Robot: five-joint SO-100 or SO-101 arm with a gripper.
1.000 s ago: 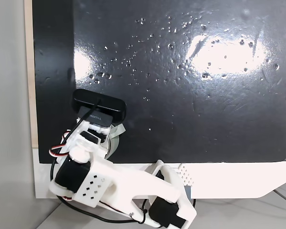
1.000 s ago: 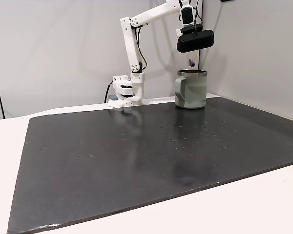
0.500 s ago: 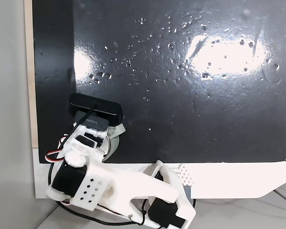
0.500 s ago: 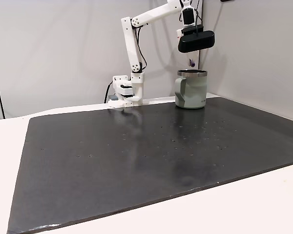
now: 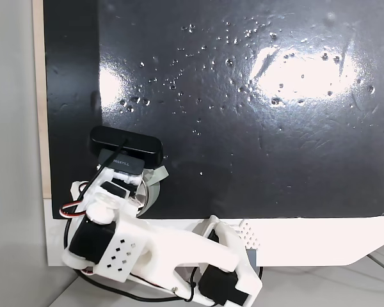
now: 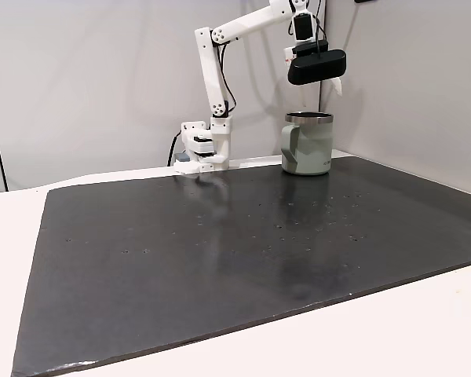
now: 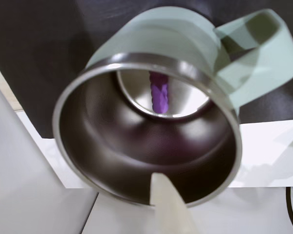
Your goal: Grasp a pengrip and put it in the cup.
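Note:
The steel cup (image 7: 136, 161) with its pale grey-green handle (image 7: 256, 53) sits right under the wrist camera. The purple pengrip (image 7: 160, 95) shows deep inside it, against the shiny bottom. One pale fingertip (image 7: 161, 192) reaches in from the lower edge, above the rim and touching nothing. In a fixed view from the side, my gripper (image 6: 323, 86) hangs a little above the cup (image 6: 308, 145), open, with a white finger (image 6: 337, 83) swung out to the right. From above, the black wrist camera (image 5: 127, 142) and the arm hide most of the cup (image 5: 153, 190).
The cup stands near a back corner of the black mat (image 6: 220, 243), close to the arm's base (image 6: 204, 145). A grey wall (image 6: 408, 78) rises just right of the cup. The white tabletop (image 6: 377, 338) borders the mat.
The pengrip hung from my gripper above the cup; now it is let go and lies inside. A finger has swung open and the gripper head has shifted slightly.

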